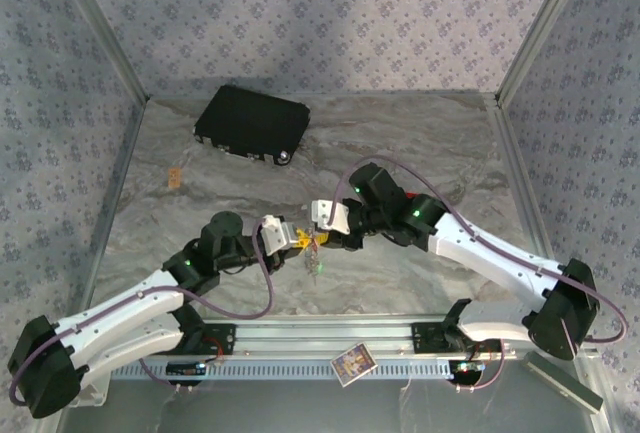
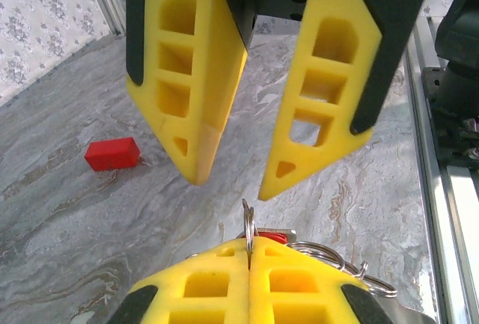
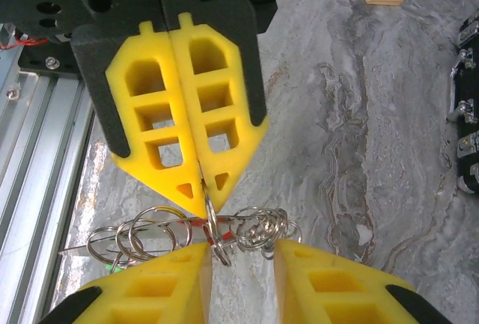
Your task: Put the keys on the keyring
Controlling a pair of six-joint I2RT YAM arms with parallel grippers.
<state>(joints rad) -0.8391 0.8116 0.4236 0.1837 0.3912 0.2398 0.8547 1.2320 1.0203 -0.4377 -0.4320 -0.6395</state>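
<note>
Two grippers meet tip to tip above the middle of the table (image 1: 420, 143); the left gripper (image 3: 203, 203) is clenched, its yellow fingers pressed flat together on one silver ring of the keyring (image 3: 262, 225); the rest of the keyring, a tangle of silver loops, spreads to both sides just under those tips; the right gripper (image 2: 230, 187) stands released, fingers apart, with the pinched ring in the gap between them, whether touching I cannot tell; a red key (image 2: 275, 236) shows just behind the pinched ring; a green key (image 3: 116, 267) peeps out at the tangle's outer edge; a red block (image 2: 112, 153) lies on the table well apart; a black case (image 1: 252, 123) sits at the far side.
</note>
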